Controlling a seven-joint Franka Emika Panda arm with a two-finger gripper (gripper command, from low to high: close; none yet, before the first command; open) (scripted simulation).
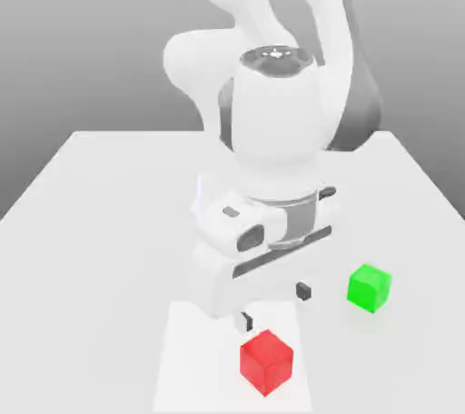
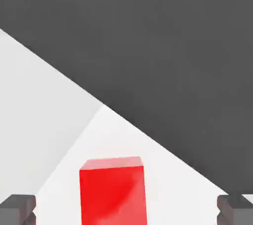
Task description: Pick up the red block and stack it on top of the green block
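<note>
Pale tabletop (image 1: 109, 221) is backed by grey. Above it the gripper (image 1: 275, 307) is pointed down, opened wide, empty. Just beside it, nearer, the red block (image 1: 266, 363) is set cornerwise, no long axis seen; farther right, the green block (image 1: 370, 288) is placed.

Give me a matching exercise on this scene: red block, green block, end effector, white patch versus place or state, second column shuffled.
Column 1
1. red block
2. green block
3. end effector
4. white patch

Column 2
A. open, nothing gripped
B. lying flat beneath a block
C. off the patch, toward the exterior view's right
D. resting on the patch

Right pairs: 1-D, 2-C, 3-A, 4-B
</note>
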